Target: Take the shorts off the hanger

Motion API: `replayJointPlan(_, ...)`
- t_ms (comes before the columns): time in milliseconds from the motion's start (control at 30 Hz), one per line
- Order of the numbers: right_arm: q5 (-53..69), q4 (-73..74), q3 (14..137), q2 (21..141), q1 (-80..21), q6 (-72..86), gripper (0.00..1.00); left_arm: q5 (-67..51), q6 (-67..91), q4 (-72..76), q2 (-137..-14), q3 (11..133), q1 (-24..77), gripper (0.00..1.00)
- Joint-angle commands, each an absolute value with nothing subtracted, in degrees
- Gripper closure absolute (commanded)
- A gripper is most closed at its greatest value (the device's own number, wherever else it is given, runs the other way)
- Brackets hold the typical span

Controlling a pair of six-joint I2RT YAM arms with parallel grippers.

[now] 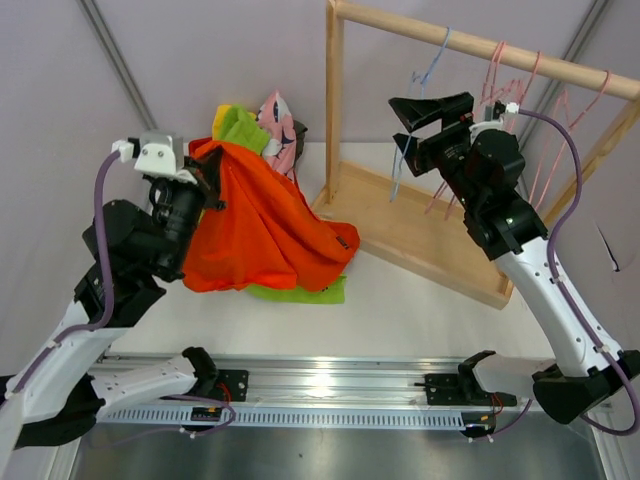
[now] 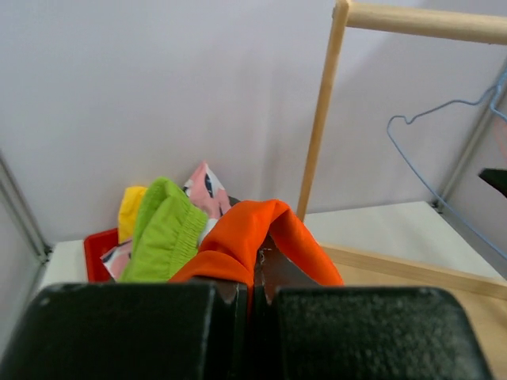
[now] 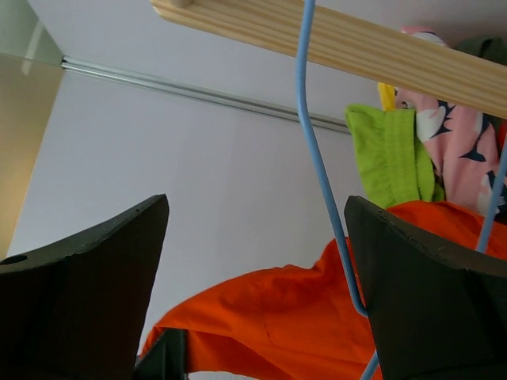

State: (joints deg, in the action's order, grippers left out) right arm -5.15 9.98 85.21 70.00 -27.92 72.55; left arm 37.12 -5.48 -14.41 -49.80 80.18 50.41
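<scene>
The orange shorts (image 1: 262, 230) hang from my left gripper (image 1: 203, 190), which is shut on a fold of their fabric (image 2: 242, 237) above the table. They drape over a pile of lime green shorts (image 1: 298, 292), pink patterned shorts (image 1: 280, 130) and yellow shorts (image 2: 131, 210). A bare blue hanger (image 1: 405, 160) hangs from the wooden rail (image 1: 480, 45). My right gripper (image 1: 405, 125) is open beside it. In the right wrist view the blue hanger wire (image 3: 317, 142) runs between the spread fingers (image 3: 428, 293), close to the right one, with the right gripper (image 3: 257, 229) holding nothing.
The wooden rack stands on a plank base (image 1: 430, 235) at the right. Several pink and red wire hangers (image 1: 520, 90) hang further along the rail. The rack's upright post (image 2: 321, 111) is just right of the clothes pile. A red bin edge (image 2: 97, 255) shows behind the pile.
</scene>
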Motion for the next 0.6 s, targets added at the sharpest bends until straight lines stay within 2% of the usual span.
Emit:
replayJointPlan(0,-7.2,14.7,86.1,67.9,-28.2,68.0,0.01,39.2,-9.7,-16.0,-53.3,88.0,48.4,1.00)
replayJointPlan(200,-10.2,19.5,86.1,65.0,-29.4,62.4,0.01,34.7,-9.3,-21.1,-58.8,98.5,39.4,1.00)
replayJointPlan(367,-16.2,26.3,89.9,64.0,-30.8,56.5,0.01,30.0,-8.2,-28.3,-69.4,118.3,34.1,1.00)
replayJointPlan(567,-20.3,33.2,94.2,64.4,-30.9,50.5,0.01,26.0,-7.3,-32.2,-79.0,131.0,28.2,1.00)
